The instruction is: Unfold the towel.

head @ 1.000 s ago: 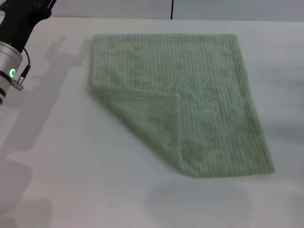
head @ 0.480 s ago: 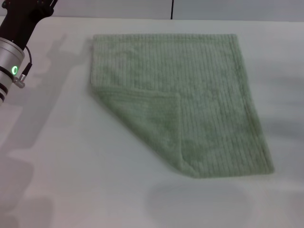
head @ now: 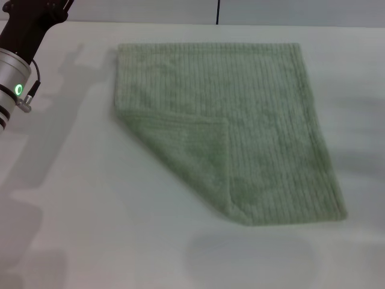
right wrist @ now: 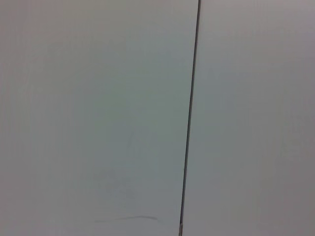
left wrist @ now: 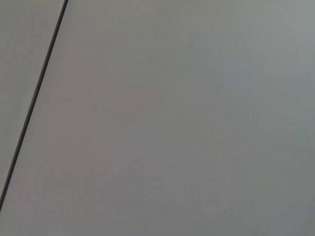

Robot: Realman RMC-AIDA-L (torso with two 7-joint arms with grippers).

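Observation:
The towel (head: pixel 264 120) is a pale sage-green ribbed cloth lying flat on the white table (head: pixel 90 211) in the head view. Its near-left corner is folded over onto the cloth as a triangular flap (head: pixel 186 156). My left arm (head: pixel 18 54) shows at the far left edge, raised and well apart from the towel; its fingers are out of view. My right arm and gripper are out of view. Both wrist views show only plain grey panels with a dark seam.
The table's far edge meets a grey wall with a dark vertical seam (head: pixel 217 12). Bare white table surface lies left of, right of and in front of the towel.
My left arm shifted slightly up and to the right between one second ago and half a second ago. The towel has not moved.

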